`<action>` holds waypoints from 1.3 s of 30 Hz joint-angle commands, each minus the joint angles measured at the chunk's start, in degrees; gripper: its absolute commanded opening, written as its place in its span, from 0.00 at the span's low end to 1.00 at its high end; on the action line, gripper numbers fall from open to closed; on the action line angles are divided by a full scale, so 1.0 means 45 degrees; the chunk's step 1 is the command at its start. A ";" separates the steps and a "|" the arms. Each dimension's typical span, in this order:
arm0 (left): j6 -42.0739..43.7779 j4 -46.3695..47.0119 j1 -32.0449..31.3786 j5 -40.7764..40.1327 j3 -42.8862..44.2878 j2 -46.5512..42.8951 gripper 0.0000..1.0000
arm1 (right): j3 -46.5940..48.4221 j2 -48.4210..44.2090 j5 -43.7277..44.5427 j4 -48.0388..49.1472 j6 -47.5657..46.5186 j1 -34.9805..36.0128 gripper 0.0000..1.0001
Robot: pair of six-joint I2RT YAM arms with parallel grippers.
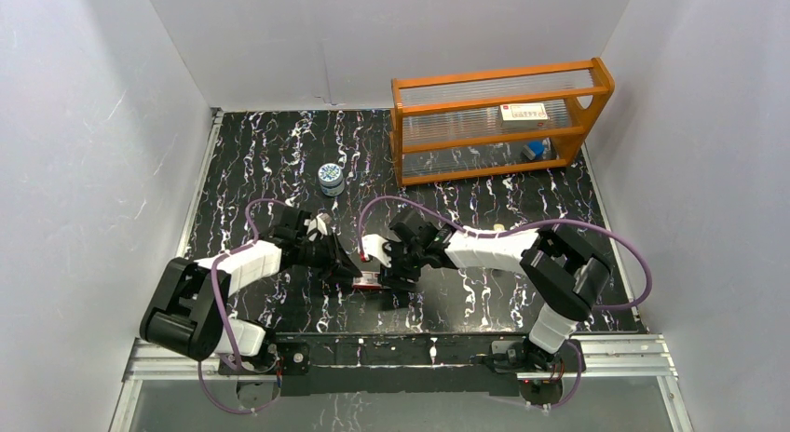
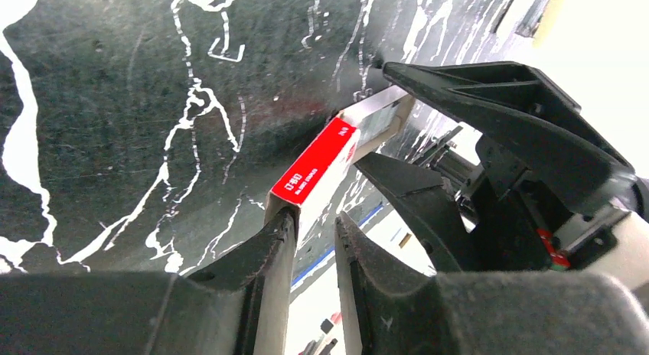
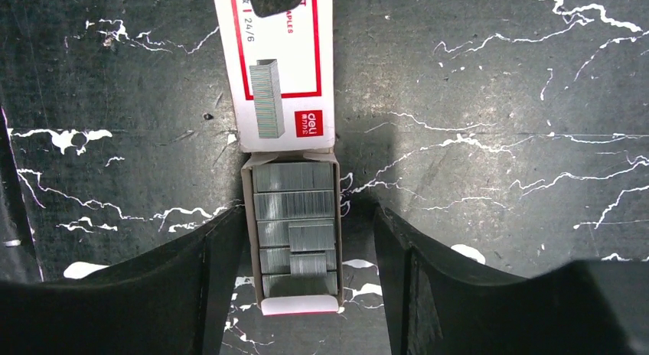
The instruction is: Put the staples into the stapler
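Left hand (image 2: 315, 219) pinched narrow on red-and-white box (image 2: 315, 167), frame centre. Right hand (image 3: 304, 217) wide open, straddling exposed staples (image 3: 295, 202), lower centre; nothing held.

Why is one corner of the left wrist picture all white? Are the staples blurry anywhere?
Left wrist view: the top right corner is washed out white. Right wrist view: the staples are sharp, with a shadow on the table right of the box. Top view: evenly lit, staples too small to see.

White links (image 1: 250, 263), black joints (image 1: 177, 311), purple cables (image 1: 641, 264); black tool fingers (image 3: 195, 286); red mark (image 2: 548, 245), perhaps label.
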 commanded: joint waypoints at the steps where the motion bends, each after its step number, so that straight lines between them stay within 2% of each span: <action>1: -0.0073 0.0307 0.0019 0.0566 -0.0304 0.0285 0.23 | -0.0082 0.0125 0.0495 0.0512 -0.0087 0.0132 0.69; 3: -0.0065 0.0354 0.0028 0.0577 -0.0305 0.0333 0.21 | -0.0100 0.0135 0.0564 0.0523 -0.0138 0.0156 0.65; 8: 0.0432 -0.0199 0.0029 0.0127 0.0041 0.0231 0.03 | -0.0102 0.0148 0.0763 0.0148 -0.0352 0.0154 0.49; 12: 0.1317 -0.0862 0.0029 -0.0801 0.0584 -0.0088 0.01 | 0.0059 0.0144 0.0824 -0.0347 -0.0707 0.0161 0.40; 17: 0.2427 -0.2016 0.0338 -0.1512 0.1633 0.0119 0.00 | -0.0066 -0.0032 0.1280 -0.0465 -0.1046 0.0112 0.38; 23: 0.2643 -0.2407 0.0949 -0.1101 0.1716 0.0190 0.01 | -0.0125 -0.0231 0.1208 -0.0484 -0.1062 -0.0010 0.42; 25: 0.2513 -0.2378 0.0957 -0.0872 0.1619 0.0347 0.03 | -0.0024 -0.0148 0.1175 -0.0454 -0.0763 0.0007 0.49; 27: 0.2416 -0.2448 0.0948 -0.0836 0.1499 0.0438 0.07 | 0.0073 -0.0115 0.1076 -0.0462 -0.0426 -0.0007 0.62; 30: 0.2399 -0.2901 0.0949 -0.1207 0.1543 0.0237 0.17 | 0.0121 -0.0387 0.0857 -0.0177 0.0134 -0.0013 0.71; 34: 0.2618 -0.3930 0.0954 -0.2278 0.1961 -0.0398 0.32 | 0.0185 -0.1266 0.1109 0.0429 0.1311 -0.0059 0.76; 39: 0.2755 -0.5269 0.0966 -0.3697 0.2588 -0.1102 0.48 | -0.0050 -0.2622 0.2996 0.1324 0.3702 -0.0056 0.77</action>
